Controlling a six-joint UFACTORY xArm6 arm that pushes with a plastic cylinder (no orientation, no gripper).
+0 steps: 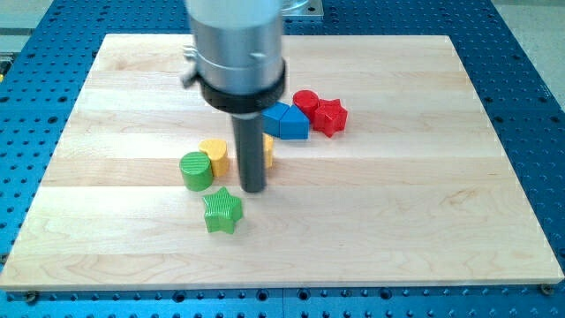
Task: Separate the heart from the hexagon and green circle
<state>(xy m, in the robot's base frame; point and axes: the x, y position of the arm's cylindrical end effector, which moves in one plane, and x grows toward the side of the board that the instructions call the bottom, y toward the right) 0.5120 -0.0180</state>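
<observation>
The green circle (pixel 196 170) sits left of centre, touching the yellow heart (pixel 214 155) at its upper right. A second yellow block (pixel 267 152), likely the hexagon, is mostly hidden behind my rod; only its right edge shows. My tip (pixel 253 188) rests on the board just right of the heart and green circle, in front of the hidden yellow block. A green star (pixel 222 211) lies just below and left of my tip.
A blue block (pixel 286 120), a red circle (pixel 305 102) and a red star (pixel 329 116) cluster at the view's upper right of centre. The wooden board (pixel 424 212) lies on a blue perforated table.
</observation>
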